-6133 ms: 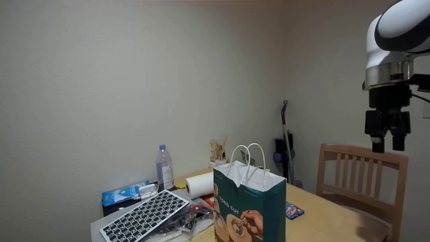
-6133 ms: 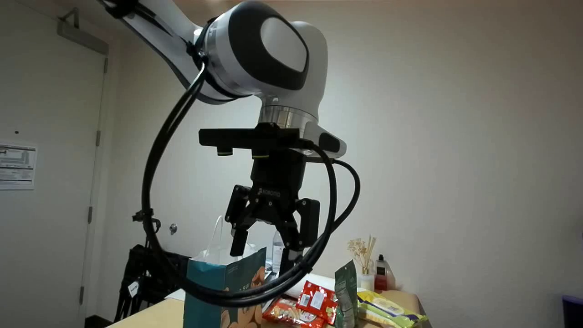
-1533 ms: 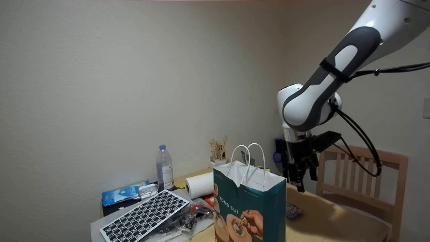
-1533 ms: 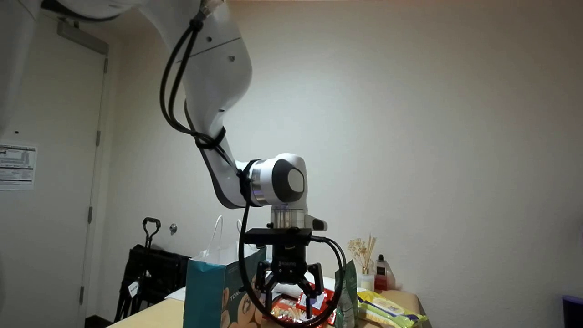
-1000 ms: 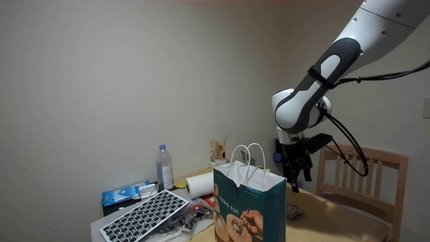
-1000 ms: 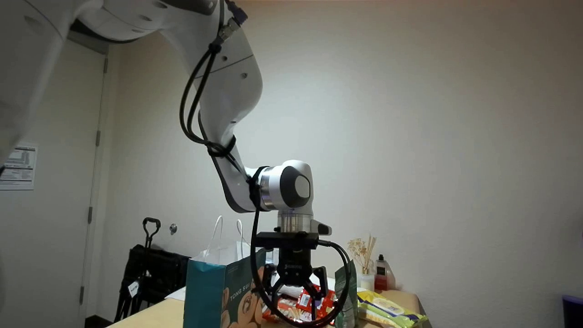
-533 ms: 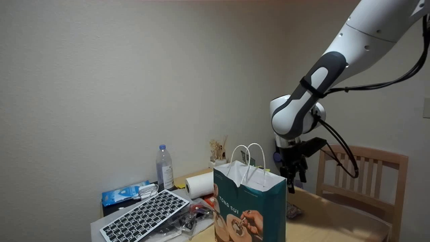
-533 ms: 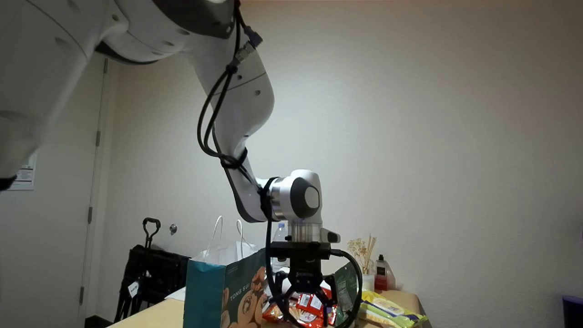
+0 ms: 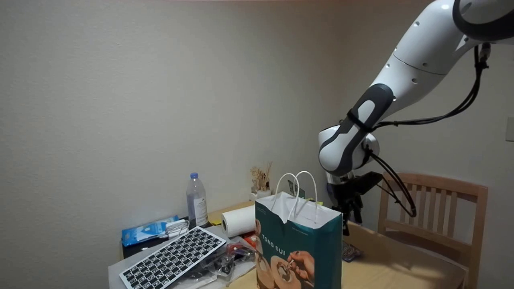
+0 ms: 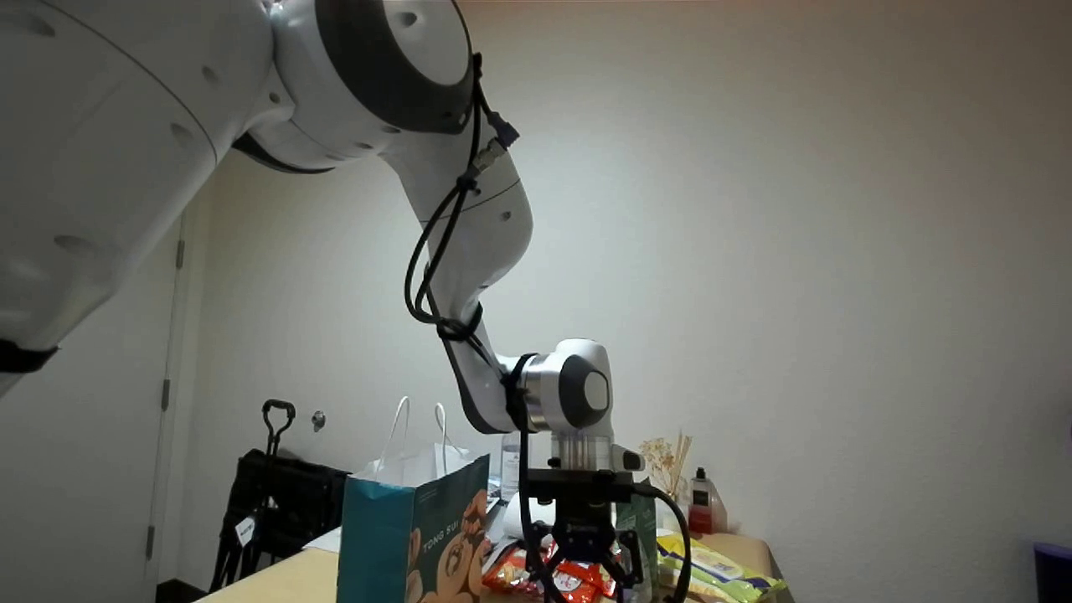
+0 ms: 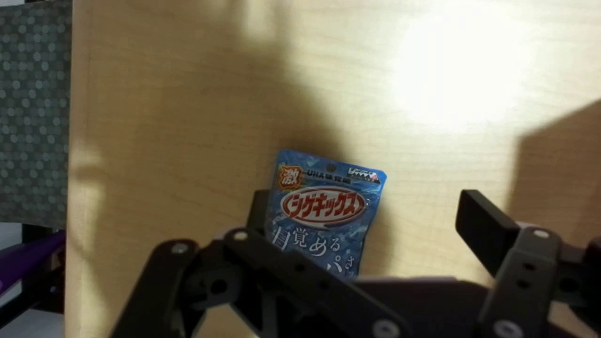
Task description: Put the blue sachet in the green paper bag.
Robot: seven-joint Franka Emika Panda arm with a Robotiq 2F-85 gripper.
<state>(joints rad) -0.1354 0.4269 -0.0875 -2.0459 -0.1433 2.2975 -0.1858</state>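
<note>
The blue sachet (image 11: 324, 206), with a red and white oval logo, lies on the wooden table in the wrist view; its lower part is hidden by my gripper (image 11: 368, 220). The sachet (image 9: 350, 253) also shows in an exterior view, to the right of the green paper bag (image 9: 299, 249). The bag stands upright with its top open and white handles up; it also shows in an exterior view (image 10: 377, 540). My gripper is open and low over the table (image 9: 351, 220), with the sachet between its fingers in the wrist view, nearer the left finger. I cannot tell whether that finger touches it.
Red snack packets (image 10: 511, 574), a green pouch (image 10: 641, 523) and yellow wipes (image 10: 712, 565) lie beyond the gripper. A paper roll (image 9: 239, 220), a bottle (image 9: 196, 200) and a patterned board (image 9: 172, 259) are behind or left of the bag. A chair (image 9: 433, 216) stands at the table edge.
The arm has come down and reached further over the table, and the gripper has sunk closer to the sachet. The gripper stays open. The bag and the sachet have not moved.
</note>
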